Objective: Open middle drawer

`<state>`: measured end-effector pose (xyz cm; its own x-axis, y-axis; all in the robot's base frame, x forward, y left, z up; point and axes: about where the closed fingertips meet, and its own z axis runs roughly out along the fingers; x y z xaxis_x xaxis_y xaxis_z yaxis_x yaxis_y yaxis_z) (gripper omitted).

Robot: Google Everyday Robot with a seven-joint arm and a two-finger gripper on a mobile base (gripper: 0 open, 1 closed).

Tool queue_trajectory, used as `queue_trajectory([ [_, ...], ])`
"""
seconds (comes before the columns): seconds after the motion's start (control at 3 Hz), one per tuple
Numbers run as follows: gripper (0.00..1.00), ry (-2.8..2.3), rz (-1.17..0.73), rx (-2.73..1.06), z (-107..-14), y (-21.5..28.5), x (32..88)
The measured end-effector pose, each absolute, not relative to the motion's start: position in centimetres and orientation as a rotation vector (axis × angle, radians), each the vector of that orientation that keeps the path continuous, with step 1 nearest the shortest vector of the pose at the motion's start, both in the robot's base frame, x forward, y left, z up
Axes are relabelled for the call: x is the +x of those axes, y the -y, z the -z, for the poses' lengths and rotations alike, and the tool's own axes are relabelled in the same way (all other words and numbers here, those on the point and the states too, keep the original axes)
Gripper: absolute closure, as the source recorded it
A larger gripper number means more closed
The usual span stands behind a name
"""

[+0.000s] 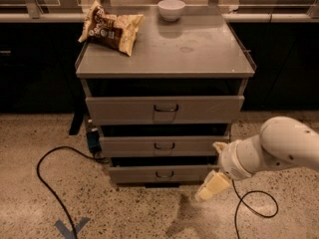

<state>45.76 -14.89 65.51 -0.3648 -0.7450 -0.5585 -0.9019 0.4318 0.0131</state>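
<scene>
The grey metal cabinet [164, 59] has three stacked drawers. The middle drawer [129, 146] is the wide low front panel with a small dark wire handle [164, 146] at its centre. Its front sits in line with the cabinet and none of its inside shows. My gripper [213, 180] hangs from the white arm [279, 151] at the lower right. It is just off the right end of the middle and bottom drawer fronts, low near the floor, and well right of the handle. It holds nothing that I can see.
The taller top drawer [124, 109] is above, the bottom drawer [134, 174] below. A snack bag [110, 29] and a white bowl [171, 9] sit on the cabinet top. Black cables lie on the speckled floor at the left [47, 183] and right [254, 208].
</scene>
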Motion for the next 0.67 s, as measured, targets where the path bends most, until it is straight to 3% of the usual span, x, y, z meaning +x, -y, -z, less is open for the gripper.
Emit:
queue_trajectory([
  [0.67,0.0,-2.261,-0.231,-1.353,-57.2,14.8,52.1],
])
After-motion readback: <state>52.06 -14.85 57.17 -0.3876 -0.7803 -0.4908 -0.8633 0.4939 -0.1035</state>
